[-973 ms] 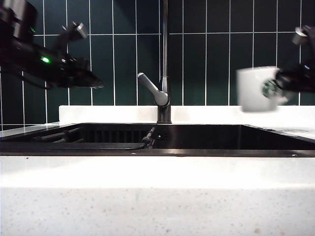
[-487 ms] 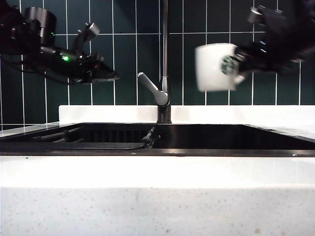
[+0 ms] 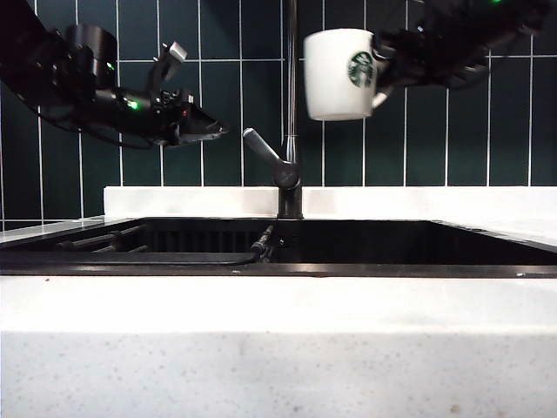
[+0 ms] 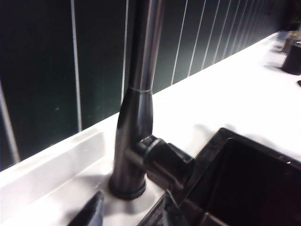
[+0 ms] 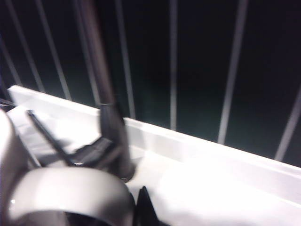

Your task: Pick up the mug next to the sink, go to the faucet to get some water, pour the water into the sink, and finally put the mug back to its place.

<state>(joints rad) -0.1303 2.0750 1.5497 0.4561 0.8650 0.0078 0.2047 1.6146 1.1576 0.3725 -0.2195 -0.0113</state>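
Observation:
The white mug with the green logo hangs upright high in the air, just right of the faucet pipe. My right gripper is shut on its handle side. In the right wrist view the mug's handle sits beside one dark finger, with the faucet beyond. My left gripper is open, level with and left of the lever, apart from it. Its wrist view shows the faucet base and lever ahead of the gripper. The dark sink lies below. Water is out of view.
A dark green tiled wall stands right behind the faucet. White speckled countertop runs along the front, with a low white ledge behind the basin. A black rack lies in the sink. Small dark objects stand far off on the counter.
My right gripper has carried the mug up and leftward until it hangs beside the faucet pipe. My left gripper has moved right toward the lever.

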